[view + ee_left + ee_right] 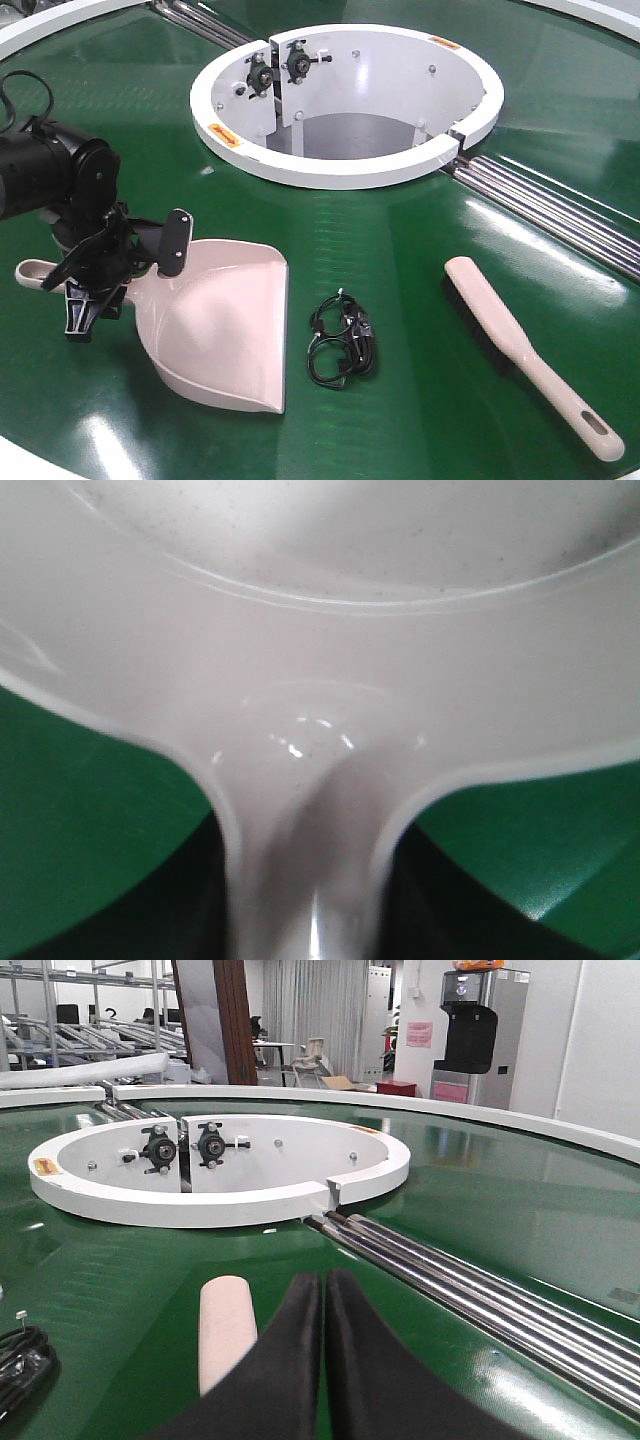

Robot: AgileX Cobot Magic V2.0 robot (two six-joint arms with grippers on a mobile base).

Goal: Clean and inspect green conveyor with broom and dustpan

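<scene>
while the left gripper [127, 282] sits low over the dustpan's handle, its jaws are closed on it, one black finger [176, 242] on either side of the handle. the dustpan [225, 330] lies flat on the green conveyor [400, 250], near and to the left of the white ring [345, 175], with its wide lip pointing right. the broom [520, 345] lies bristles down, near and to the right of the ring, well apart from the dustpan. a small bundle of black cable [340, 340] rests between them. steel rollers [560, 210] run off from the ring's right side. the right gripper [325, 1295] has its jaws pressed together on nothing. it is just beside the broom's rounded tip, facing the ring.
</scene>
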